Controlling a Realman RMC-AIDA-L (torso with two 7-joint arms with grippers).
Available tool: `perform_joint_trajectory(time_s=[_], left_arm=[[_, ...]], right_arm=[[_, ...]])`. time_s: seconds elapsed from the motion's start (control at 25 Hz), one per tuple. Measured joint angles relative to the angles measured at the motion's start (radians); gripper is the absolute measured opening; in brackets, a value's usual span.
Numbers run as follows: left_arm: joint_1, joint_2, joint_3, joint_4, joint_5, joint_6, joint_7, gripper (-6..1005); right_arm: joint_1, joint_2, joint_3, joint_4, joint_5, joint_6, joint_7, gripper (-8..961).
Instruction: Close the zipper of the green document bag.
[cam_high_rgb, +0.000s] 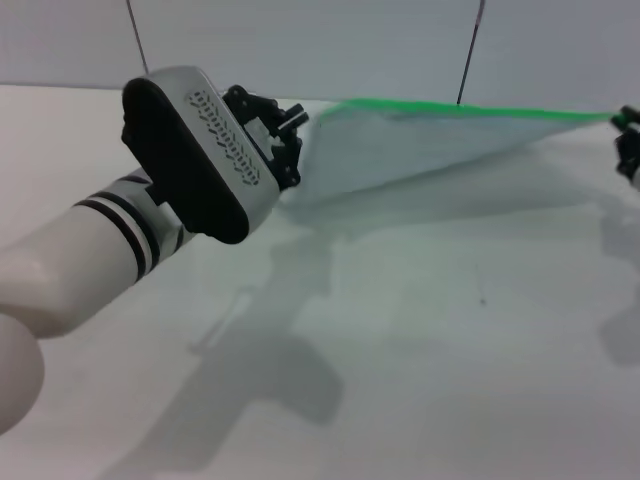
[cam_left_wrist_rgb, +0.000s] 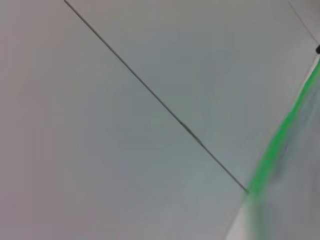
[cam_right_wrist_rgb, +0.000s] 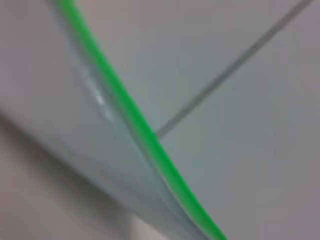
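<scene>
My left arm enters from the near left of the head view, white forearm with black bands, its wrist housing raised above the white table. My left gripper sits at the far end of that housing, right at the left end of the green document bag. Its black fingers meet the bag's left corner, clamped on it and almost shut.

The bag is held up off the table, stretched between my two grippers, its translucent sheet sagging below and casting a shadow on the surface. The zipper runs along the bag's upper edge, a bright green line from beside my left gripper across to my right gripper, which shows only as a dark piece at the right edge of the head view; its finger state cannot be read.

Beyond stands a pale wall with thin dark seams.
</scene>
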Motion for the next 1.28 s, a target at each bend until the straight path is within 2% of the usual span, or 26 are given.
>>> perform_joint_trajectory(time_s=[0.16,0.32,0.44,0.56,0.72,0.88,0.92,0.96,1.08,1.2,1.28], left_arm=[[0.004,-0.002,0.000,-0.009,-0.008,-0.072,-0.004,22],[0.002,-0.002,0.005,-0.023,-0.015,-0.139,-0.012,20],[-0.003,-0.003,0.007,-0.044,-0.040,-0.180,-0.023,32],[-0.007,-0.003,0.015,-0.052,-0.083,-0.233,-0.026,94],[-0.024,-0.005,0.024,-0.078,-0.154,-0.337,-0.051,217],[-0.061,-0.005,0.031,-0.154,-0.205,-0.449,-0.170,379],[-0.069,-0.005,0.032,-0.174,-0.209,-0.475,-0.227,419],[-0.078,-0.004,0.032,-0.197,-0.209,-0.500,-0.277,431],[-0.095,0.000,0.045,-0.255,-0.198,-0.577,-0.412,466],[-0.105,0.002,0.074,-0.309,-0.187,-0.665,-0.456,502],[-0.108,0.001,0.081,-0.319,-0.185,-0.681,-0.457,525]], right_arm=[[-0.002,0.007,-0.066,0.052,0.019,0.262,0.017,126],[-0.015,0.006,-0.223,0.067,0.104,0.533,0.096,136],[-0.019,0.004,-0.331,0.059,0.121,0.668,0.233,247],[-0.025,0.003,-0.416,0.045,0.118,0.750,0.367,358],[-0.028,0.003,-0.509,0.029,0.121,0.856,0.574,398],[-0.028,0.002,-0.596,0.045,0.115,1.009,0.812,437],[-0.027,0.002,-0.634,0.061,0.117,1.083,0.889,447],[-0.027,0.002,-0.634,0.061,0.117,1.083,0.889,457],[-0.021,0.003,-0.679,0.116,0.121,1.162,1.050,467],[-0.002,0.003,-0.696,0.195,0.121,1.173,1.206,466],[0.007,0.004,-0.700,0.216,0.128,1.172,1.221,467]])
